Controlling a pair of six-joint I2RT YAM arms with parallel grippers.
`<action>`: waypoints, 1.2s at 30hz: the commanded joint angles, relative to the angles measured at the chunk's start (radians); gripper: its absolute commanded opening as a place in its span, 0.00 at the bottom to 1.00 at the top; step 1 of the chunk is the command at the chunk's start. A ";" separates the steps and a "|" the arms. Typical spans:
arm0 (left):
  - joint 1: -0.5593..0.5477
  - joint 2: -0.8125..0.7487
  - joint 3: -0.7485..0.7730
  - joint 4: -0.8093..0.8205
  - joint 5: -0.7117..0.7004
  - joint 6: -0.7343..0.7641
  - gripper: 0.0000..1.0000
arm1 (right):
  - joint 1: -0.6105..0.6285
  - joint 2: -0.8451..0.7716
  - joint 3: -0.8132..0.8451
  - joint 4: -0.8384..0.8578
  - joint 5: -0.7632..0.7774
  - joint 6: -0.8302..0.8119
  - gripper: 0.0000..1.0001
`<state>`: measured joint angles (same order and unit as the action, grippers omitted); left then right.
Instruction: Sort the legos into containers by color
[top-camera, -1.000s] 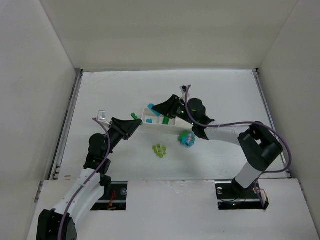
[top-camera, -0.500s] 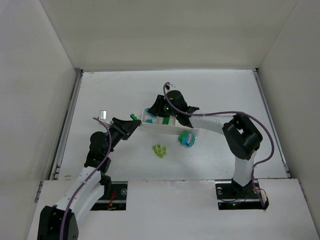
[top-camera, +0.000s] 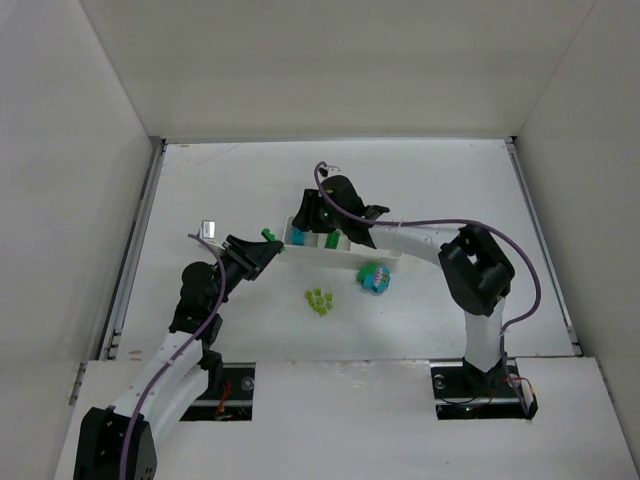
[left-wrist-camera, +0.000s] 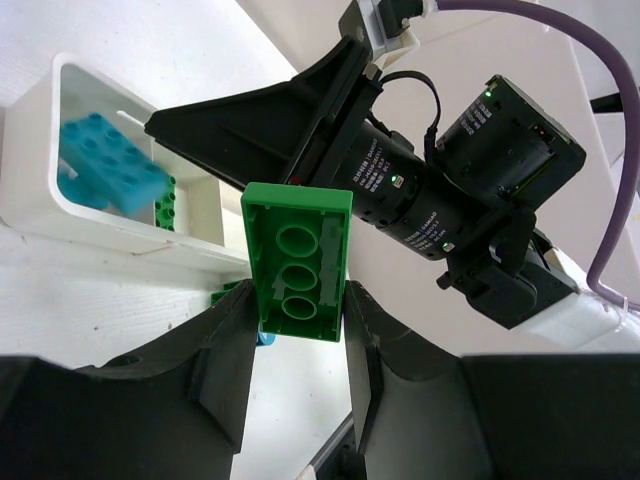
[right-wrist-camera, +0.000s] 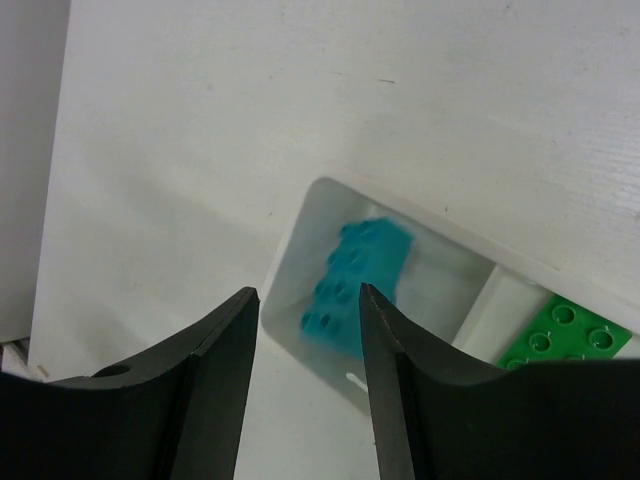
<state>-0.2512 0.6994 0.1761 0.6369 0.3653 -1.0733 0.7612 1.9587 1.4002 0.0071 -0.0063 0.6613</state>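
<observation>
Near side of tray: a small clump of pale bricks (top-camera: 318, 300) lies loose on the table, apart from the tray's near wall. A mixed heap (top-camera: 375, 277) of cyan and green pieces lies closer in, just beside the near wall toward the tray's right end.

Off the tray's left end: your left gripper (left-wrist-camera: 297, 310) is clamped on a green brick (left-wrist-camera: 297, 262), one finger on each long side, with the hollow underside turned to the wrist camera. The brick is outside the tray (left-wrist-camera: 25, 175), just beside its left end. It is held up clear of the table.

In the tray: the left end compartment holds a cyan brick (right-wrist-camera: 355, 280), lying tilted. The next compartment, past the divider, holds a second green brick (right-wrist-camera: 565, 335), studs up.

Over the tray's left end: your right gripper (right-wrist-camera: 303, 300) hangs above the end compartment. Its fingers are apart with nothing between them, and the cyan brick shows through the gap below.
</observation>
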 joint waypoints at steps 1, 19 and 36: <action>0.007 0.000 0.030 0.038 0.004 0.029 0.15 | 0.011 0.013 0.046 0.007 0.022 -0.008 0.52; -0.255 0.191 0.160 0.011 -0.146 0.165 0.14 | -0.110 -0.645 -0.593 0.297 0.158 -0.035 0.34; -0.494 0.692 0.643 -0.382 -0.410 0.309 0.13 | -0.179 -0.972 -0.885 0.332 0.155 -0.023 0.40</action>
<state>-0.7448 1.3708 0.7368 0.3565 -0.0170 -0.7906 0.6022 1.0199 0.5282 0.2752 0.1616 0.6434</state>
